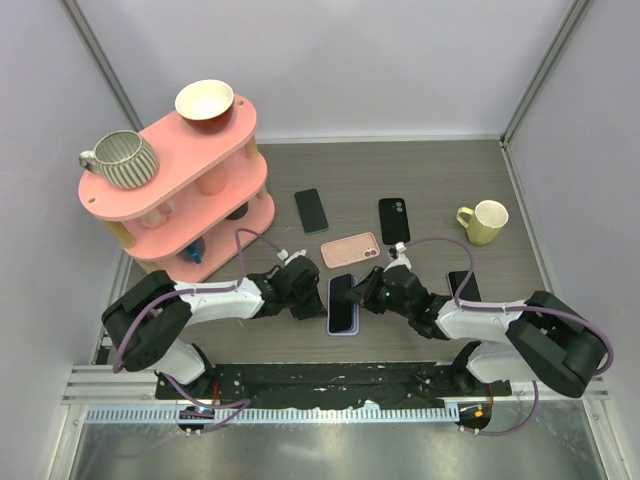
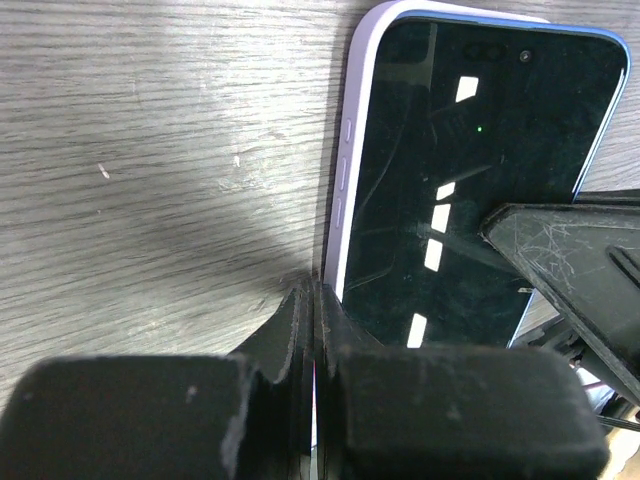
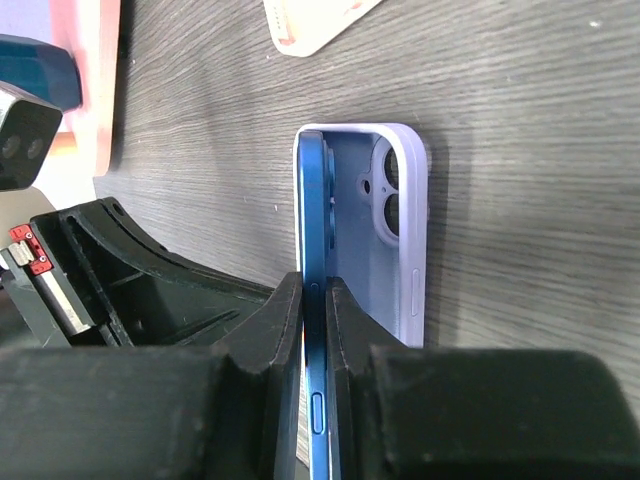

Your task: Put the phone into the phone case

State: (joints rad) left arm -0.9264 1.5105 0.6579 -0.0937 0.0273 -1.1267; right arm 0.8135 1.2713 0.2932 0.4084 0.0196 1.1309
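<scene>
Your right gripper [image 3: 315, 300] pinches the blue phone [image 3: 312, 200], holding it screen up and tilted, one long edge inside the lavender phone case [image 3: 405, 240] for seating. Your left gripper [image 2: 312, 310], jaws pressed together, appears to nip the case's wall, steadying it.

Left arm [image 1: 215, 298] and right arm [image 1: 480, 320]: white link shells, bulky black joint housings. Grey-purple cables [image 1: 250, 238] loop along each. Left hand [image 1: 320, 298], right hand [image 1: 362, 296] matte black; fingers [image 2: 570, 260] scratched.

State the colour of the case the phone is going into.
Lavender phone case, right wrist view.
</scene>
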